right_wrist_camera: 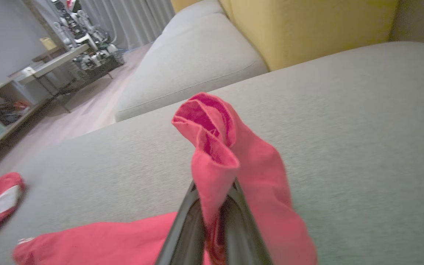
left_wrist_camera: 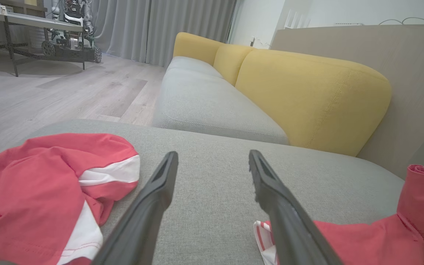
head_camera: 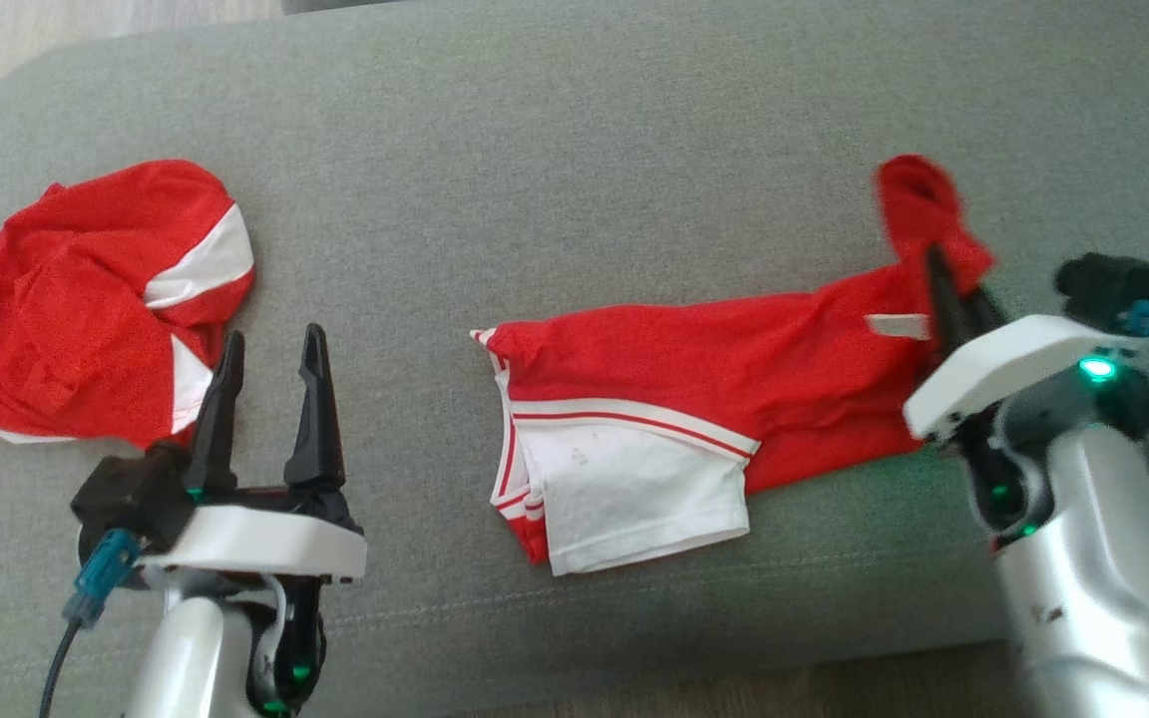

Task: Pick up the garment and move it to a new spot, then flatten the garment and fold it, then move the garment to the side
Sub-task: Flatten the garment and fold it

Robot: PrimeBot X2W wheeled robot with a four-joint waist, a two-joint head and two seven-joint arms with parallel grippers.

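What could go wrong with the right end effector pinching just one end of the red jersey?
The right end effector holds only a narrow bunch of the red-and-white jersey, so it may slip free when pulled. The open left end effector is right beside the crumpled second garment and could snag it.

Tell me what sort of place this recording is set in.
Probably a living-room mock-up in a robotics lab: a yellow-backed sofa, grey curtains over a wood floor, and a workbench loaded with robot hardware in the background.
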